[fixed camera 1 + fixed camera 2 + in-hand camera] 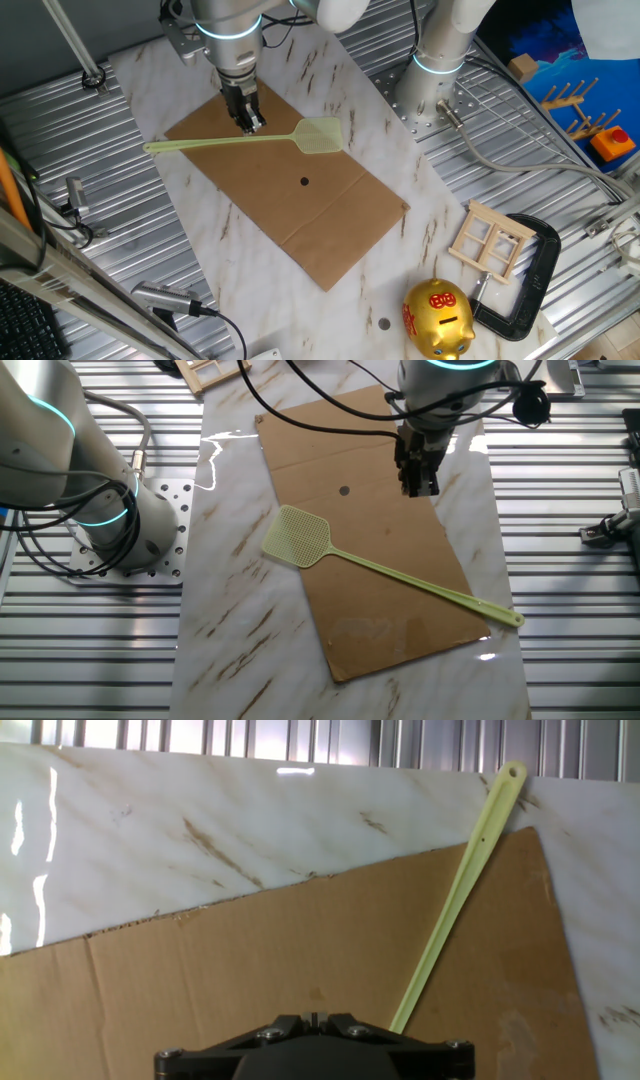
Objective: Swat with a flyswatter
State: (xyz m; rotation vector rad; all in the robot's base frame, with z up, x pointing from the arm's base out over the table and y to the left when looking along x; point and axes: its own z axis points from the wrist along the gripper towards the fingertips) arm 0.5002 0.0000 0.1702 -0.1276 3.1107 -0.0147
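Note:
The pale yellow-green flyswatter (230,141) lies flat across a brown cardboard sheet (300,215), mesh head to the right. In the other fixed view the flyswatter (400,572) lies with its head toward the left. A small black dot (304,182) sits on the cardboard. My gripper (249,123) hangs above the cardboard just behind the handle, fingers together and empty. It also shows in the other fixed view (418,486), apart from the swatter. In the hand view the handle (450,920) runs up to the right of my shut gripper (316,1017).
A second arm's base (440,70) stands at the back right. A gold piggy bank (438,318), a wooden frame (490,240) and a black clamp (535,270) lie at the front right. Ribbed metal table surrounds the marble board (240,640).

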